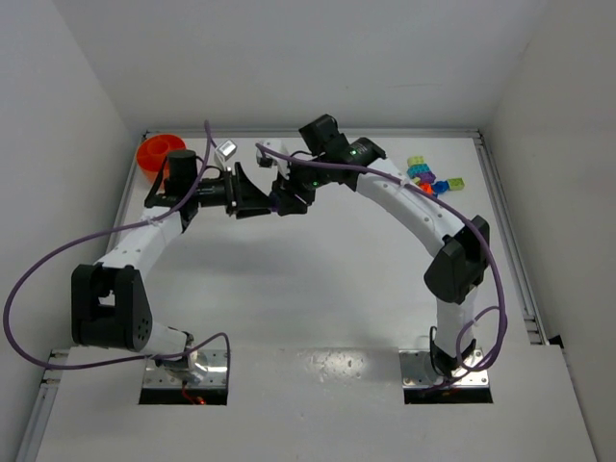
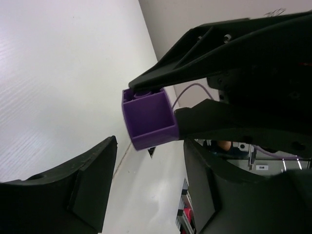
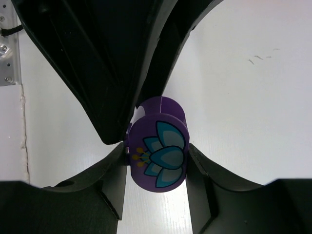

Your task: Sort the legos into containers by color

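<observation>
A purple lego (image 3: 158, 146) with a teal flower print is pinched between the fingers of my right gripper (image 3: 156, 161), which is shut on it above the table's middle. In the left wrist view the same purple lego (image 2: 148, 119) hangs just past the tips of my left gripper (image 2: 150, 146), whose jaws stand open on either side without touching it. From above, the left gripper (image 1: 250, 195) and right gripper (image 1: 286, 197) meet tip to tip. Several loose legos (image 1: 430, 178) in yellow-green, teal, blue and orange lie at the back right. The orange bowl (image 1: 159, 152) sits in the back left corner.
White walls close in the table on three sides. A metal rail (image 1: 507, 231) runs along the right edge. The right arm's long link (image 1: 404, 197) arches across the back, close to the pile of legos.
</observation>
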Motion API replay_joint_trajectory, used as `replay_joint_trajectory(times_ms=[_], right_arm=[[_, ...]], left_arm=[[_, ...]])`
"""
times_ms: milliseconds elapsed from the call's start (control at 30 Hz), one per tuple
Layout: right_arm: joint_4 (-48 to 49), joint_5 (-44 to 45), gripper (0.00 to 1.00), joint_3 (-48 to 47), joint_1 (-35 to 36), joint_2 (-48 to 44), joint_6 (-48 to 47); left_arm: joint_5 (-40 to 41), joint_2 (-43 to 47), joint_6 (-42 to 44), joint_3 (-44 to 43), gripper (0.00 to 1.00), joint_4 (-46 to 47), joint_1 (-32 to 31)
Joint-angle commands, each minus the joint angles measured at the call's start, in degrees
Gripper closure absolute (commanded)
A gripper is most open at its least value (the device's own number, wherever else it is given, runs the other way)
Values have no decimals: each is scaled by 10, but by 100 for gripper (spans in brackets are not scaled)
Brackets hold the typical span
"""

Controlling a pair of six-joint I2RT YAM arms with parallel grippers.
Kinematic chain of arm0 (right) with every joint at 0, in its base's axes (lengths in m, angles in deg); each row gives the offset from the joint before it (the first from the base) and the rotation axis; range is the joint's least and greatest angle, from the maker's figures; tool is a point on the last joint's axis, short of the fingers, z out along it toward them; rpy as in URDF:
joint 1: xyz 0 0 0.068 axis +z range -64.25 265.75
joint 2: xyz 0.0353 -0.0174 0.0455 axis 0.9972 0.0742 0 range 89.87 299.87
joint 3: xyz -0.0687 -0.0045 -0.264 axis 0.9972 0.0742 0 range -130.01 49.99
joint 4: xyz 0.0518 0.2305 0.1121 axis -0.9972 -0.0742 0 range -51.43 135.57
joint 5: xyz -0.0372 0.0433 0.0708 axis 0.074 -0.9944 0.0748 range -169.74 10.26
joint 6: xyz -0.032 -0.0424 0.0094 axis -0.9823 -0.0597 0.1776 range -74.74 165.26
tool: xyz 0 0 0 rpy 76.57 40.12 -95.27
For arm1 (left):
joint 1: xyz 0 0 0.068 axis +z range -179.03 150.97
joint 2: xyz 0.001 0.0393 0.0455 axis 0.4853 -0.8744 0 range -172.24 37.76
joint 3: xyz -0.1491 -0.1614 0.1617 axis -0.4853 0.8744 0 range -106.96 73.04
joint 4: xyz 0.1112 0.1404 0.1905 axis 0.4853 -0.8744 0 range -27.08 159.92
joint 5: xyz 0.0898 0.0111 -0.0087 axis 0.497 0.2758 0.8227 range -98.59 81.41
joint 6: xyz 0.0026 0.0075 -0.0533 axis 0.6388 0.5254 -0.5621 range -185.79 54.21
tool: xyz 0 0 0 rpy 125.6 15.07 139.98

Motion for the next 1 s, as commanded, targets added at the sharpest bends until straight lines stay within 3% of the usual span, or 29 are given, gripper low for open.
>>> replay_joint_trajectory(times_ms=[0,500,667,833,967], right_arm=[[23,3,85,-5,4,-12,-9],[34,44,85,40,32,-40,-26],[39,55,85,40,37,-40,-26],[51,62,86,40,37,-40,-26],[44,62,86,40,37,-40,-26]], left_arm=[[-14,9,-1,12,38,24,-6],[-14,14,-17,18,38,41,-6],[-8,14,-22,18,50,46,-6],[-8,14,-22,23,51,46,-6],[-8,14,-22,23,59,46,-6]])
